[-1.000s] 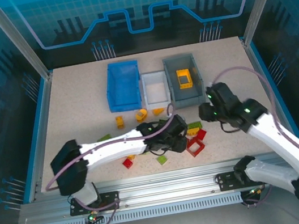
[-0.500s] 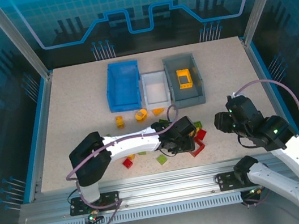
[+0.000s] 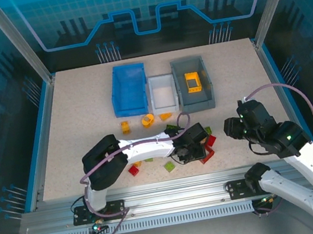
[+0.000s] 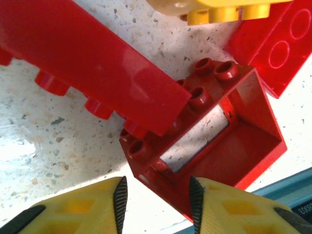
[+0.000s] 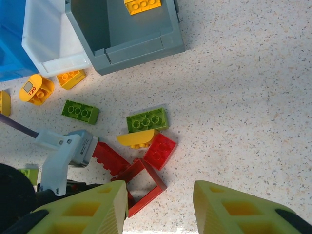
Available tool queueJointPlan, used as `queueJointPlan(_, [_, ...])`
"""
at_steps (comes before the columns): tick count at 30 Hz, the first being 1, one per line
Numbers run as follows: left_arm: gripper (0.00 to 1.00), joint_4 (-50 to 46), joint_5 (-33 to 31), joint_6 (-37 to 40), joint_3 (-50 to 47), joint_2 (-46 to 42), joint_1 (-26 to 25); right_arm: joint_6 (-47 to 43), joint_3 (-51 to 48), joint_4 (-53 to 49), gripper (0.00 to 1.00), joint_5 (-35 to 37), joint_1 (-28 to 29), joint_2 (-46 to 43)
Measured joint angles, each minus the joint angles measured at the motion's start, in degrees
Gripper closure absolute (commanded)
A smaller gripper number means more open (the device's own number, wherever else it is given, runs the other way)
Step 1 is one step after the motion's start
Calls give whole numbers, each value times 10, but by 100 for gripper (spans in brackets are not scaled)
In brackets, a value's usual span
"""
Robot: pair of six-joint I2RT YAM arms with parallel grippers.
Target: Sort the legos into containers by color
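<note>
The left gripper point(image 4: 156, 195) had its yellow fingers point(image 4: 73, 214) spread, straddling one wall of the red square frame brick point(image 4: 219, 131) without clamping it. The frame lay on the table point(image 5: 243, 97) against a long red brick point(image 4: 87, 63), in the loose pile in front of the bins. The right gripper point(image 5: 161, 200) hung above the table near that pile, jaws wide apart and empty, and one yellow brick point(image 5: 141, 5) lay in the grey bin point(image 5: 146, 39), next to the white bin point(image 5: 48, 39).

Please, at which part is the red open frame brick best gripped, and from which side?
I would take the red frame by the plain wall nearest the left fingers, from straight above, one finger inside the opening. It lies flat, and the long red brick overlaps its studded wall.
</note>
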Motion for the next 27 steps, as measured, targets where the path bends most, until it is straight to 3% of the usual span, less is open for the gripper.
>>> queueJointPlan(10, [80, 6, 0, 0, 9, 10, 1, -1, 0, 1, 58, -14, 0, 0])
queueJointPlan(15, [100, 8, 0, 4, 11, 10, 1, -12, -1, 5, 59, -53, 0, 1])
queueJointPlan(27, [100, -14, -38, 11, 10, -41, 3, -37, 11, -28, 57, -184, -1, -21])
